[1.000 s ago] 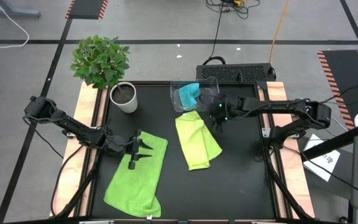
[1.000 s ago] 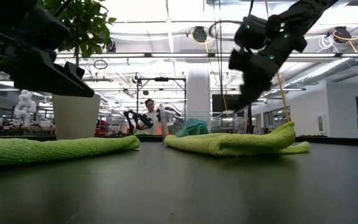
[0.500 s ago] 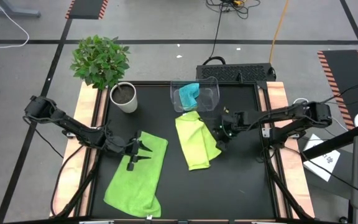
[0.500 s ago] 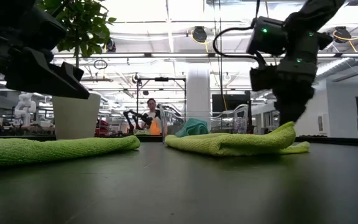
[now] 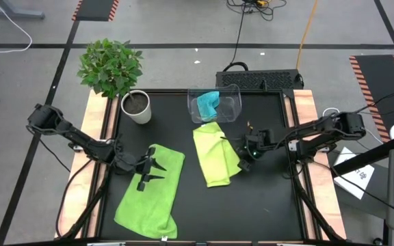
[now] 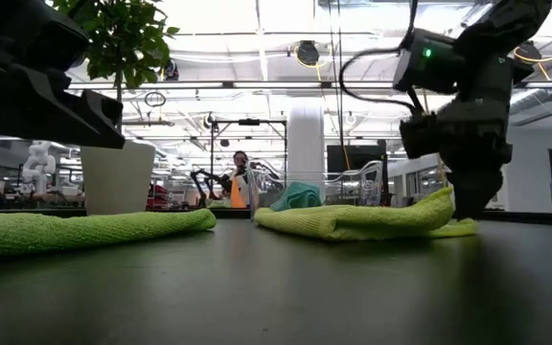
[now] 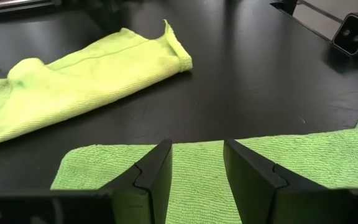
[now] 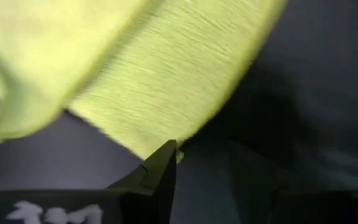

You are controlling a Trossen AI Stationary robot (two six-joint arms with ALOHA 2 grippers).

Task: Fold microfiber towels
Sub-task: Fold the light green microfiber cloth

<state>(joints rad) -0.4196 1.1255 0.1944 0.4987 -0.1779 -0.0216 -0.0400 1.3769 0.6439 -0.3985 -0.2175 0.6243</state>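
reaching right gripper (image 5: pixel 243 164) beside green towel (image 5: pixel 216 154)

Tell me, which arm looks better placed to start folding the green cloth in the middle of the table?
The right one, probably. Its gripper is down at the right edge of the middle green cloth, fingers apart. The left gripper hovers over the other green cloth, farther away.

Right gripper (image 6: pixel 471 213) meets the folded green towel's (image 6: pixel 353 221) edge

I count two lime-green towels (image 5: pixel 150 189) (image 5: pixel 216 154), one turquoise towel (image 5: pixel 207 103), one clear bin (image 5: pixel 232 104), one potted plant (image 5: pixel 113 71).
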